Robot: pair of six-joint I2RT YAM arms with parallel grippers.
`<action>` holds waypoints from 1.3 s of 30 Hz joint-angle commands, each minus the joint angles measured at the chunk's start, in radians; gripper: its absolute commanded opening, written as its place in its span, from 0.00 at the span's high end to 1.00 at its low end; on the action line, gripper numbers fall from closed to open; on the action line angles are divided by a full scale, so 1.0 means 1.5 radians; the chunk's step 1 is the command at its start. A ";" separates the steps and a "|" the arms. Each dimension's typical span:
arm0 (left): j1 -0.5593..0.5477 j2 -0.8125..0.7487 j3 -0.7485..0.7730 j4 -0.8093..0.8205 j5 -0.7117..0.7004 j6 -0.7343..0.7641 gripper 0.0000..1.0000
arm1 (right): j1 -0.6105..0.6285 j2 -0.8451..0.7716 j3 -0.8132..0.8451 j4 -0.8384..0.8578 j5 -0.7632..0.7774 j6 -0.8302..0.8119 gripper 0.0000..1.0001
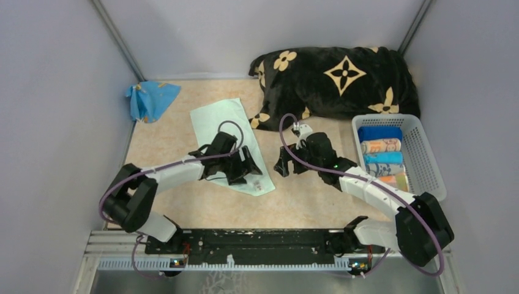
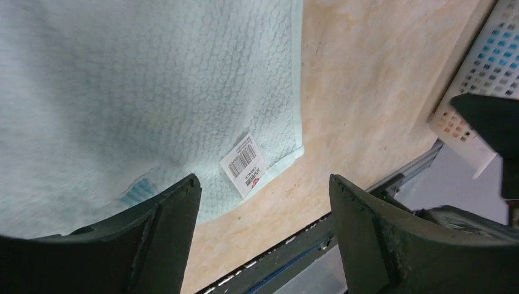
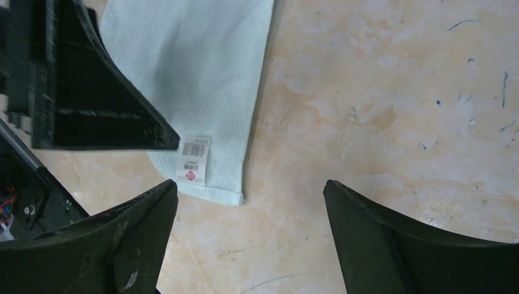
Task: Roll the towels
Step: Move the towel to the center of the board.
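Mint green towel (image 1: 215, 122) lies flat, bumpy like a waffle.
Both arms bend low by its near corner; left gripper (image 1: 250, 173) and right gripper (image 1: 283, 165) spread wide, holding nothing.

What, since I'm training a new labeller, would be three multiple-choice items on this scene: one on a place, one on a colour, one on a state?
1. Where does the white basket stand?
A. in the far left corner
B. between the arms' bases
C. on the right side of the table, just in front of the black blanket

2. What colour is the towel spread flat?
A. mint green
B. orange
C. black

3. How is the left pincer?
A. shut on the towel
B. open over the towel's near corner
C. out of view

Answers:
1 C: the basket sits at the right, just in front of the blanket.
2 A: the flat towel is pale green.
3 B: its jaws stand wide apart with the labelled corner between them.
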 commanded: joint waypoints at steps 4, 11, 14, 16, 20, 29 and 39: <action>0.029 -0.150 0.040 -0.167 -0.262 0.115 0.15 | 0.068 0.048 0.020 -0.006 0.065 0.054 0.18; 0.156 -0.087 0.088 -0.205 -0.266 0.232 0.15 | 0.154 0.166 0.089 -0.062 0.144 0.124 0.28; 0.196 -0.027 0.109 -0.198 -0.238 0.247 0.16 | 0.202 0.212 0.127 -0.098 0.207 0.139 0.34; 0.204 0.011 0.123 -0.196 -0.211 0.247 0.17 | 0.225 0.247 0.149 -0.130 0.250 0.149 0.39; 0.204 0.055 0.103 -0.194 -0.144 0.228 0.18 | 0.252 0.297 0.176 -0.186 0.312 0.162 0.46; 0.103 -0.060 -0.108 -0.111 0.014 0.090 0.20 | 0.166 0.293 0.133 -0.269 0.382 0.114 0.66; -0.174 -0.113 -0.038 -0.076 0.000 -0.061 0.18 | -0.034 0.212 0.144 -0.274 0.379 0.017 0.64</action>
